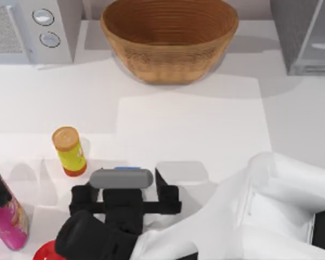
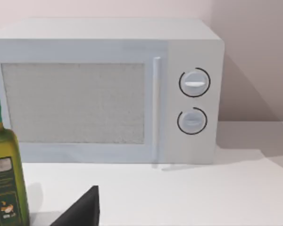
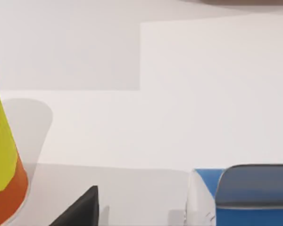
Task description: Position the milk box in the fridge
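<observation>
Your fridge (image 1: 306, 35) stands at the table's far right corner, well away from the right gripper (image 1: 122, 190), with the basket (image 1: 169, 38) at the far middle and the microwave (image 1: 40, 30) far left. The right gripper hangs over the near table (image 1: 195, 124), its jaws spread wide on either side of the milk box (image 1: 122, 177), which stands between them; you cannot tell whether they touch it. Just beyond the jaws' left side stands the yellow bottle (image 1: 69, 150).
</observation>
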